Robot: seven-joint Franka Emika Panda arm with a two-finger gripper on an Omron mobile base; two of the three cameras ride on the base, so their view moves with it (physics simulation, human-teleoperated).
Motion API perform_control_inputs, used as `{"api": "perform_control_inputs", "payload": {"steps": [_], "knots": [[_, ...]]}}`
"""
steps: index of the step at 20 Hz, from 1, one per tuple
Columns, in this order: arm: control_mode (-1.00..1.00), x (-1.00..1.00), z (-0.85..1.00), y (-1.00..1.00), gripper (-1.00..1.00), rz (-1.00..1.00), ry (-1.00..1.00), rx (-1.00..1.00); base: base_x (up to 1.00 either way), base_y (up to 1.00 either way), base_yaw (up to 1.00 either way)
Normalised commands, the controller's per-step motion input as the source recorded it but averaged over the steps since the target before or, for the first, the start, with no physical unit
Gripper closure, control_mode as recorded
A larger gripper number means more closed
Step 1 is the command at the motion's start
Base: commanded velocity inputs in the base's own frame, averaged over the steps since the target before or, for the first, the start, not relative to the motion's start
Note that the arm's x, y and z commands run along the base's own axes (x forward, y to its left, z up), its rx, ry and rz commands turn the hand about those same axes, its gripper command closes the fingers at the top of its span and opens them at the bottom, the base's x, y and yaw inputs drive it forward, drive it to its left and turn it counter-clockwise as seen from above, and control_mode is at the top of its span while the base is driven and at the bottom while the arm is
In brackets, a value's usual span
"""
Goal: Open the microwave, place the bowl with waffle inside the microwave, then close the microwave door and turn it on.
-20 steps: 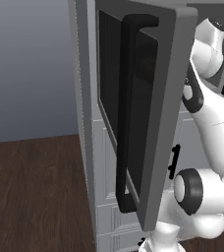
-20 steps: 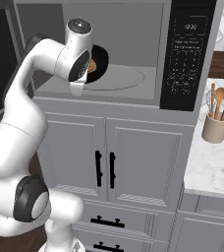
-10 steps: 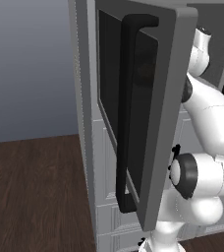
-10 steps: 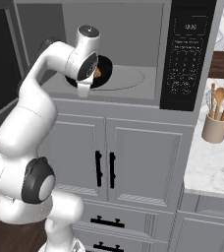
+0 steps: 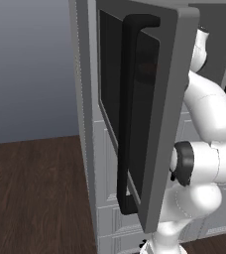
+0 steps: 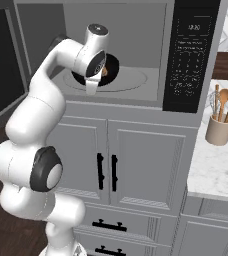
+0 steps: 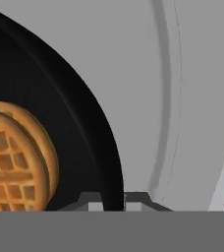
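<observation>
One step is nearly done: your gripper pinches the bowl rim inside the microwave, so release, then retreat.

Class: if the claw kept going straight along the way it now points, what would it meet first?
The claw grips the bowl rim and seems to point at the microwave floor, so probably that floor first; depth is unclear.

A rendered home kitchen: a built-in microwave stands open above grey panelled cabinet doors with short black handles. At the right edge a marble counter carries a beige crock of wooden utensils. Dark wood flooring runs beside the cabinets.
</observation>
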Motion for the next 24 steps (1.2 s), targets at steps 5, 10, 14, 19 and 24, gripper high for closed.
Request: {"api": "perform_control_inputs", "payload": {"steps": [5,10,14,19,24], "knots": [[-1.00,0.24,-0.01,-0.12,1.00,-0.05,0.00,0.00,0.00,0.00,0.00],[-1.00,0.07,-0.01,-0.20,-1.00,-0.10,0.02,0.00,0.00,0.00,0.00],[-1.00,0.00,0.00,0.00,-1.00,0.00,0.00,0.00,0.00,0.00,0.00],[-1.00,-0.26,0.05,-0.01,-1.00,0.01,-0.09,0.03,0.00,0.00,0.00],[-1.00,-0.98,0.09,-0.37,-1.00,0.10,-0.28,0.02,0.00,0.00,0.00]]}}
